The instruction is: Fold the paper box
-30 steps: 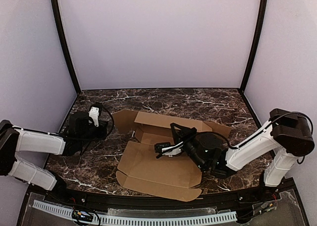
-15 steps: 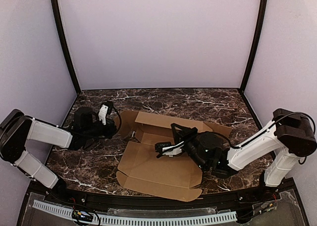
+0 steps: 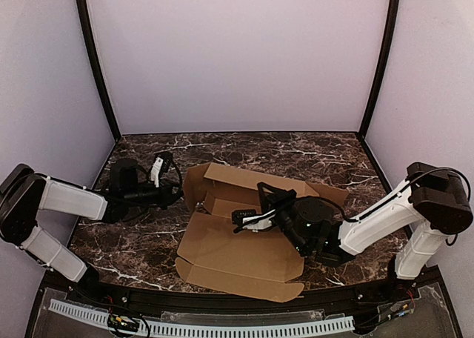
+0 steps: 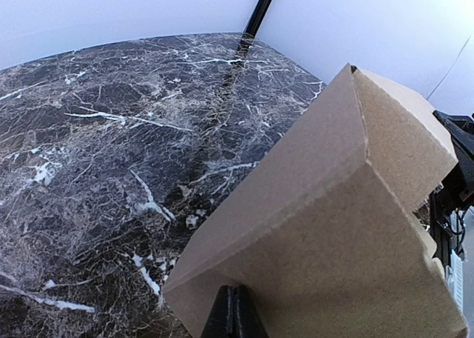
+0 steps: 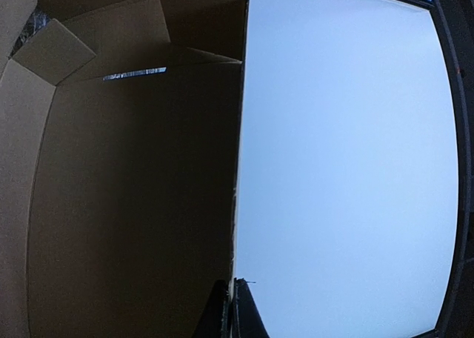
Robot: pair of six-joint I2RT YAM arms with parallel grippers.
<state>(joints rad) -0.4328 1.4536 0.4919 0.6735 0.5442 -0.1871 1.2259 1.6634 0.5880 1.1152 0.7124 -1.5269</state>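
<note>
marble table [image 3: 133, 242] bears paper box [image 3: 237, 253]; left end effector [image 3: 180, 195], right end effector [image 3: 236, 220] clenched.

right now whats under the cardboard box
The cardboard box lies on the dark marble table, which shows beside and behind it. The tabletop beneath the flat sheet is covered, so anything there cannot be seen.

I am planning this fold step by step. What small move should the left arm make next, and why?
Probably push the left gripper rightward, so the side flap of the paper box stands fully upright. It is shut and seems to meet that flap, which is only partly raised, while the shut right gripper pinches the top edge of the box's back panel, seemingly steadying it.
</note>
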